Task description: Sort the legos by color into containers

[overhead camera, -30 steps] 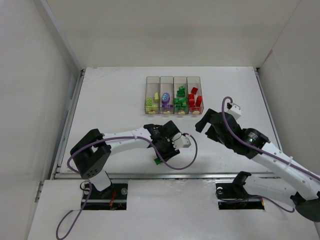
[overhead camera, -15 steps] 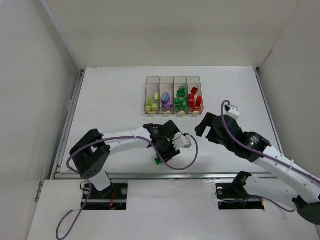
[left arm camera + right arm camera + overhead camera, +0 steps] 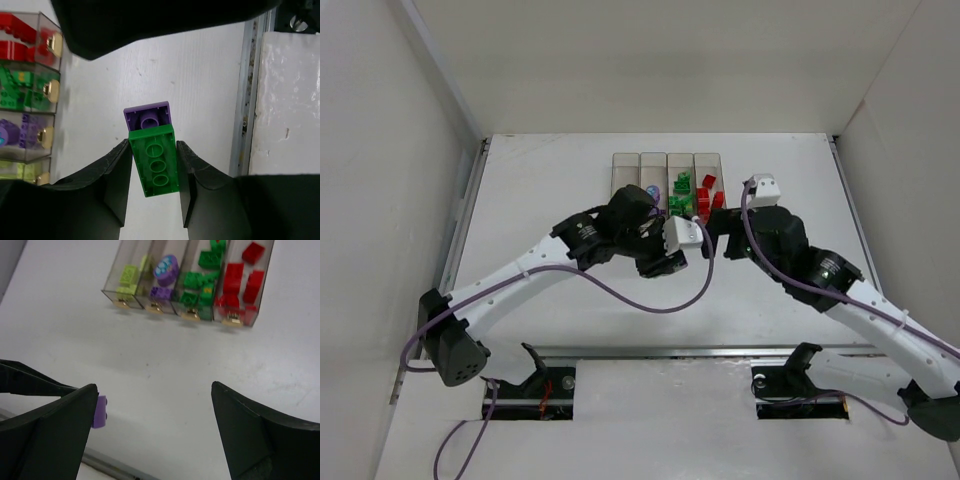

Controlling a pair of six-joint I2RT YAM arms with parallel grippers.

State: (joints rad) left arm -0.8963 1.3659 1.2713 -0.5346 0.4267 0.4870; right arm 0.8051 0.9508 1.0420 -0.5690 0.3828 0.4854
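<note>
Gripping a green lego (image 3: 154,162) by its long sides, the left gripper (image 3: 153,150) has both fingers (image 3: 117,172) clamped flat against it, three round sockets facing the wrist cam. A purple lego (image 3: 147,116) sits at the green one's far end, touching it and sticking out past the fingertips (looks stuck on, none of the fingers touches it). The pair hangs over bare table (image 3: 200,75). In the top view that gripper is just in front of the containers (image 3: 653,162), near their left half. The bins run left to right: pale yellow-green legos (image 3: 129,274), purple ones (image 3: 162,290), green ones (image 3: 197,280), red ones (image 3: 240,277), each colour in its own bin, with a tan spot (image 3: 119,303) on each near end wall. The right gripper (image 3: 154,387) has its jaws spread wide with nothing between them, only table below, and faces the bins' near ends from a short way back. A purple piece peeks out from behind one of its fingers at the left of the right wrist view; can't tell if they touch.
</note>
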